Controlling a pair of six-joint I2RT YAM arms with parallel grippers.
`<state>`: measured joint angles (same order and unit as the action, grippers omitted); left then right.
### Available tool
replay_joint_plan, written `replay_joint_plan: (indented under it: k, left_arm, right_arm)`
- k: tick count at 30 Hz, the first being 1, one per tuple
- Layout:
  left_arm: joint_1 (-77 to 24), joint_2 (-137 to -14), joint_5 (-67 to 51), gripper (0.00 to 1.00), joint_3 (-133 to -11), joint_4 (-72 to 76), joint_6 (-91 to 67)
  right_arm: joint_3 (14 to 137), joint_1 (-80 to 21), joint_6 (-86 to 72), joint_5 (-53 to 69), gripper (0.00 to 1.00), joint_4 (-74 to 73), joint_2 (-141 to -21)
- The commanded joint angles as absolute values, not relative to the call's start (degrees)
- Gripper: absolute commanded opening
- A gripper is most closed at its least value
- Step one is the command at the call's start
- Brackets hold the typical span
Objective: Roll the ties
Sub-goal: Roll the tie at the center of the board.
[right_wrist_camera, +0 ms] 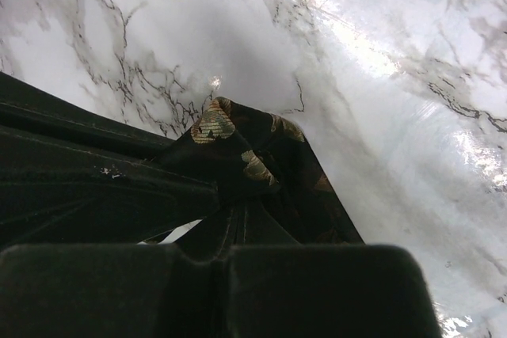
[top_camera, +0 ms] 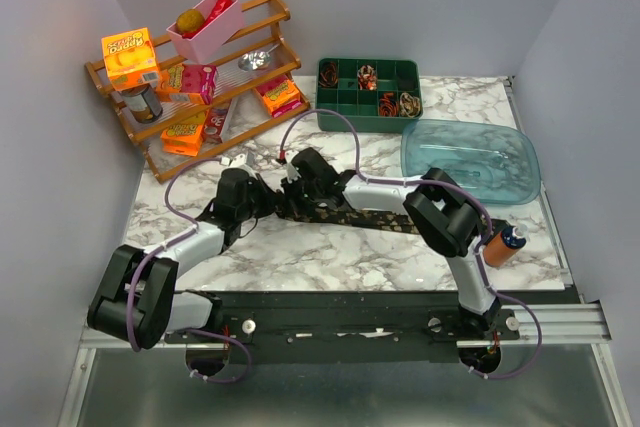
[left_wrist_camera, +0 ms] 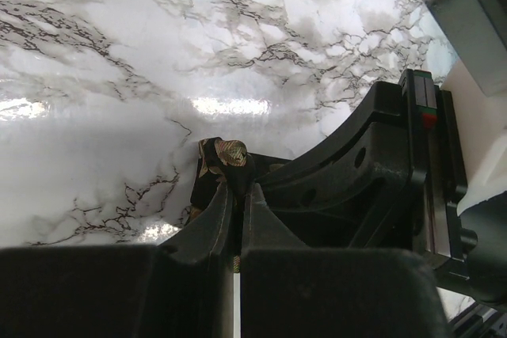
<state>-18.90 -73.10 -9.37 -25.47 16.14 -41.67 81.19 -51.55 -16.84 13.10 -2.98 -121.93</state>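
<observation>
Two arms work over one marble worktop (top_camera: 330, 252), white with grey veining, closed in by plain grey walls on three sides.

Worktop, far left: a wooden rack (top_camera: 268, 5) set at a slant, carrying a pink bin (top_camera: 205, 32), an orange box (top_camera: 130, 57), a can (top_camera: 140, 102) and several small red and orange cartons.

Worktop, far centre: a green compartment tray (top_camera: 360, 125) with coiled ties (top_camera: 367, 75) in some of its cells. Just to its right lies a clear blue tub (top_camera: 470, 162). An orange bottle (top_camera: 497, 247) lies near the right edge, beside the right arm.

Worktop, centre: one dark tie (top_camera: 385, 220) with a tan-gold pattern lies flat in a long strip. It runs from under the right forearm leftward to the spot where the two pincers meet.

Left arm: elbow folded low at the near left corner, forearm reaching up and to the right. The left pincer (left_wrist_camera: 236, 191) is clenched on the tie's end, its fingers nearly touching. A folded tip of patterned fabric (left_wrist_camera: 223, 154) pokes out just past them.

Right arm: elbow raised at the right, forearm stretched leftward over the strip. The right pincer (right_wrist_camera: 238, 215) is clenched on the same end, and the cloth (right_wrist_camera: 249, 160) bunches up past its tips. The two pincers sit just beside each other, low against the marble.
</observation>
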Motion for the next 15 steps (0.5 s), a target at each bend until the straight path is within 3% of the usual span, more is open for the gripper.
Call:
replay_joint_plan:
  k: [1, 15]
  left_arm:
    - [-21.36, -72.07, -11.78, 0.00, -26.55, 17.31, -43.50]
    - [-22.50, -69.08, -9.67, 0.00, -25.66, 16.52, -43.24]
  right_arm:
    - [79.72, -51.94, -18.54, 16.08, 0.01, -0.53, -122.26]
    - [77.08, -49.92, -22.06, 20.12, 0.01, 5.36, -121.64]
